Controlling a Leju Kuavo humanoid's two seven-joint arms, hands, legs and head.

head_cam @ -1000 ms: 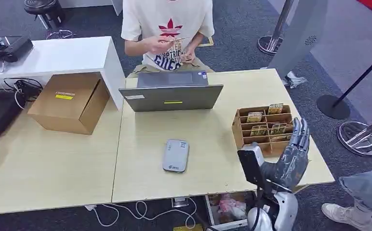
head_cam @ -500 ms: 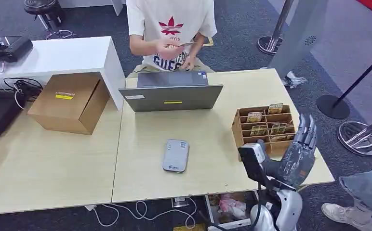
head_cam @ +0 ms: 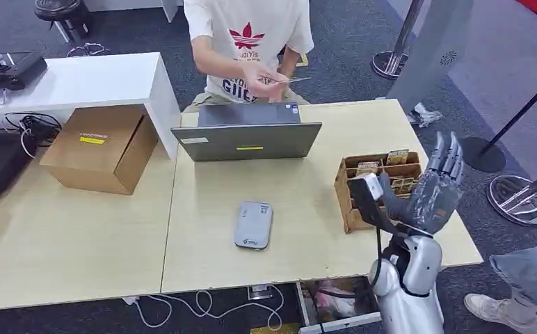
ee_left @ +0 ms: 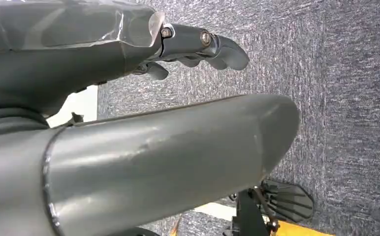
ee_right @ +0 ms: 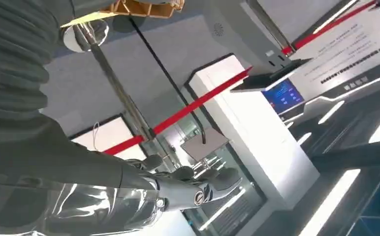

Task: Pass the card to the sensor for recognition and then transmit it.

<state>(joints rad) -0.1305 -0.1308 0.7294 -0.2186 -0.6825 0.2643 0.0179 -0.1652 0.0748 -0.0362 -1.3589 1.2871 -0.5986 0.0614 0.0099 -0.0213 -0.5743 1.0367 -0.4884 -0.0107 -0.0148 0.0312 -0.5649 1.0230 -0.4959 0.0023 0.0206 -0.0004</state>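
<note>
My right hand is raised over the table's right end with its fingers spread upward and nothing in it. It stands just in front of the wooden card rack, where several cards sit upright in slots. In the right wrist view the fingers point out into the room, and the rack's edge shows. The grey-white card sensor lies flat mid-table. A person across the table holds a card in one hand. My left hand hangs over grey carpet, holding nothing.
An open laptop stands at the table's far edge in front of the person. A cardboard box sits at the left, beside a white counter. Barrier posts stand on the carpet to the right.
My right hand has risen and moved forward, now overlapping the card rack. The person has shifted the card a little, still in front of the body.
</note>
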